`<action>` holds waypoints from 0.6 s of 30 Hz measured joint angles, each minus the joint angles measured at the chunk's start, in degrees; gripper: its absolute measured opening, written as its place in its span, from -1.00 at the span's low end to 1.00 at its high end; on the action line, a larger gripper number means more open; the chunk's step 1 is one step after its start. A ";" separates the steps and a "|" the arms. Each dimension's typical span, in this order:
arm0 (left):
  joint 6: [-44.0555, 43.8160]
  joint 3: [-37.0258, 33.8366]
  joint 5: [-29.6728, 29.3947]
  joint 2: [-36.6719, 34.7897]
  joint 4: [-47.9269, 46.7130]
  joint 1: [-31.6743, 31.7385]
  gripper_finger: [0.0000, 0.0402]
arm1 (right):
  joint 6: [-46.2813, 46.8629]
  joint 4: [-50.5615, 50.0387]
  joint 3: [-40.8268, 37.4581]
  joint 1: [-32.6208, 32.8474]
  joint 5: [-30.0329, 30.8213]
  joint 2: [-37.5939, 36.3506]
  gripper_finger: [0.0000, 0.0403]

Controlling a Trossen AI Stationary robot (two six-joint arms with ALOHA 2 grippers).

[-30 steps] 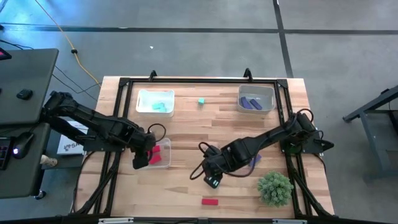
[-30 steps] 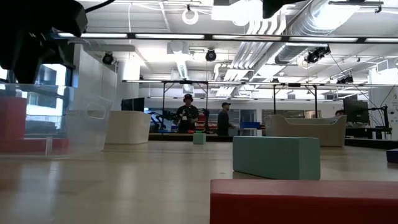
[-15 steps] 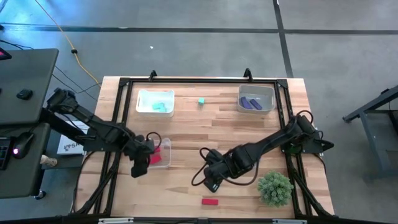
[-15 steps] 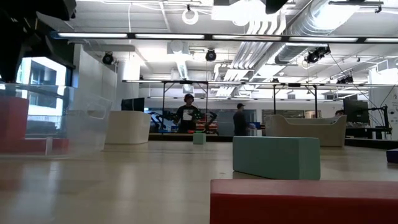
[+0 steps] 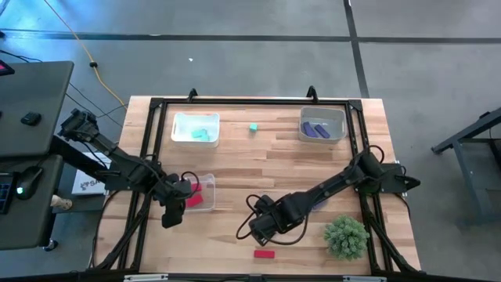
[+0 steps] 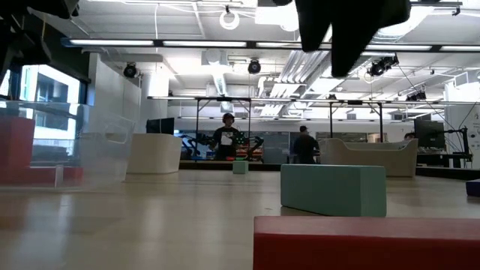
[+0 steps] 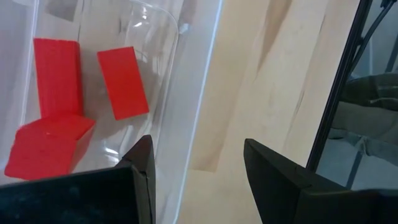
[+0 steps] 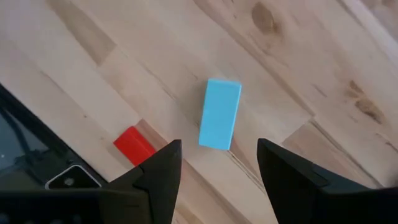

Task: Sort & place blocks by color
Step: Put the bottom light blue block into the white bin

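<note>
high view: the right gripper [image 5: 258, 229] hangs over the front middle of the table [image 5: 274, 160], just behind a loose red block [image 5: 264, 254] at the front edge. the left gripper [image 5: 171, 213] sits at the near corner of the clear tray [image 5: 208, 190] that holds red blocks. a tray of teal blocks [image 5: 195, 128] and a tray of purple blocks [image 5: 322, 124] stand at the back, with one stray teal block [image 5: 254, 127] between them

low view: the red block [image 6: 367, 241] lies closest, a teal block [image 6: 333, 189] just behind it; both look like solid, hard-edged bricks with flat faces, probably light and stiff, not fragile

left wrist view: the fingers [image 7: 142, 163] stand apart with nothing between them, beside the tray wall; three red blocks [image 7: 123, 81] lie inside

right wrist view: the fingers [image 8: 163, 169] are spread and empty, straddling open wood; the teal block [image 8: 219, 114] lies flat just ahead, the red block [image 8: 134, 144] near it. the best hold looks to be across the teal block's two long sides at mid-length; smooth faces may slip if pinched near a corner
</note>
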 joint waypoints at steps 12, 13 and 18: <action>-0.34 -0.01 0.02 0.00 0.02 -0.46 -0.24 | 0.15 0.85 0.00 0.37 -4.01 6.96 -0.02; -0.34 -0.01 0.02 0.00 0.00 -0.45 -0.24 | 0.14 0.95 0.00 0.37 -4.26 7.52 -0.02; -0.34 0.00 0.02 0.00 0.00 -0.45 -0.24 | -0.05 1.87 0.00 0.37 -4.82 9.06 -0.02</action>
